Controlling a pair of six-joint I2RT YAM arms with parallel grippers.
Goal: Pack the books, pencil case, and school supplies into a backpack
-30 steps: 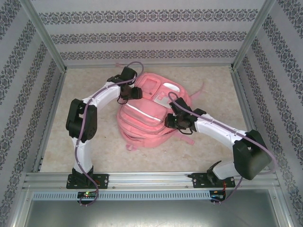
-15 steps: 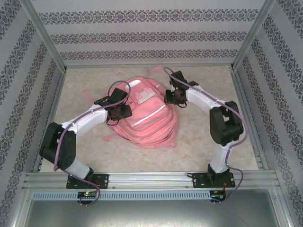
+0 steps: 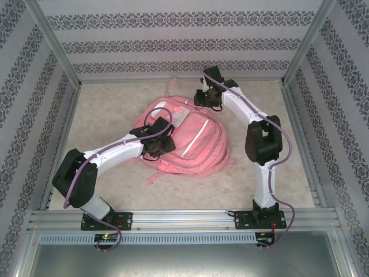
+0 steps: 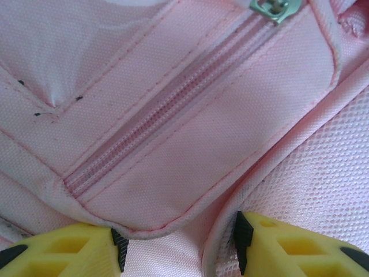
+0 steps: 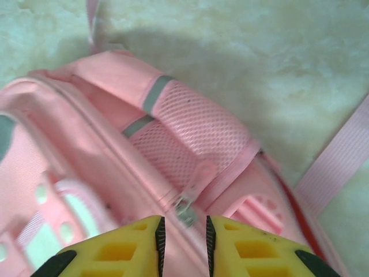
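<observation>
Backpack (image 3: 190, 138) has turned; left gripper (image 4: 180, 249), half-open, presses its near pocket while right gripper (image 5: 183, 231), narrowly parted, meets the far zip pull (image 5: 184, 209), grip unclear: zipping likely next.

zipper pull (image 4: 275, 7) cut off at top edge, backpack (image 5: 52, 190) front blurred, strap (image 5: 337, 158) cut by right edge

Two white-shelled robot arms, left (image 3: 118, 151) and right (image 3: 237, 109), wore bulky black joint housings (image 3: 263, 141), looping lavender cables (image 3: 66, 196) and black bolted base plates (image 3: 106, 219). Their jaws were moulded yellow plastic fingers (image 4: 63, 254) faced with ribbed black pads (image 4: 119, 248).
</observation>
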